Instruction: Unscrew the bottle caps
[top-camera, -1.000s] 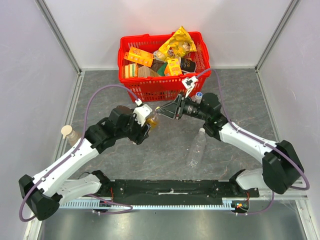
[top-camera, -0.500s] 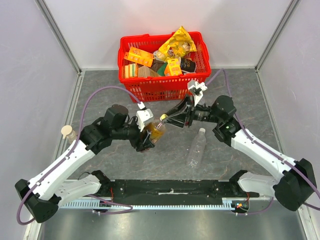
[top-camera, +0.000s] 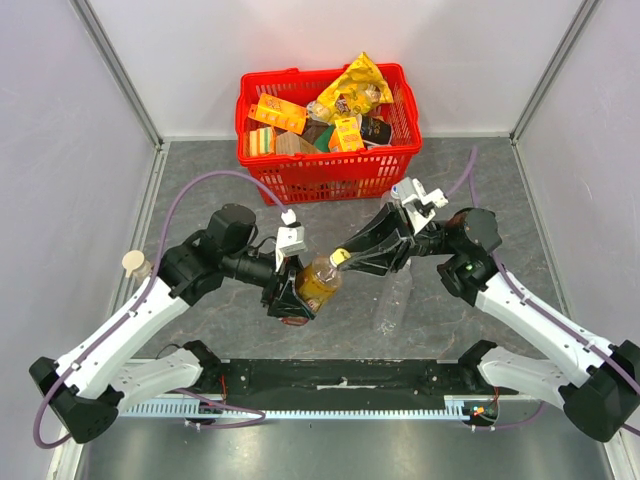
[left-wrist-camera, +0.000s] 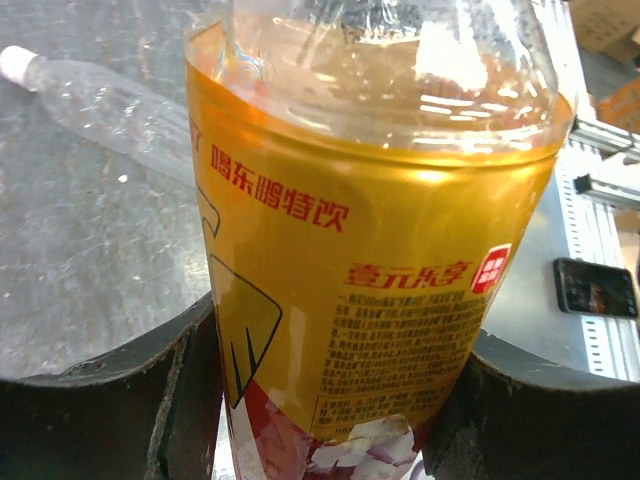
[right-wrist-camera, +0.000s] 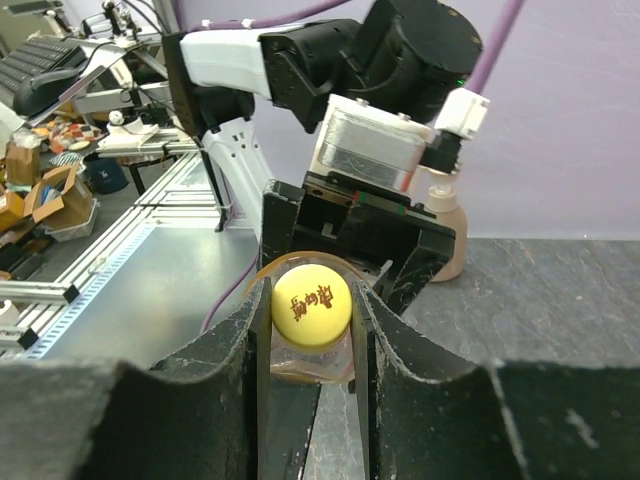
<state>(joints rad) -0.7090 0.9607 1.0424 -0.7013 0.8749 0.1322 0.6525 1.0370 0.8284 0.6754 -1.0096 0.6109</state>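
On our right gripper (right-wrist-camera: 311, 290) the jaws are closed on the yellow cap (right-wrist-camera: 311, 308), 1 finger each side. The cap tops the orange drink bottle (left-wrist-camera: 370, 200), its body clamped by the jaws of our left gripper (left-wrist-camera: 330, 405), just in front of the red basket (top-camera: 320, 185). The bottle's long axis runs from left gripper to right, with the cap pointing toward the basket's right corner. We judge the twist turns about that line.

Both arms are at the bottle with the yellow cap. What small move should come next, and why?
Probably open the right gripper to let go of the cap. Its jaws flank the yellow cap and seem to touch both of its sides. The left gripper clamps the bottle by its body, so the bottle should not fall.
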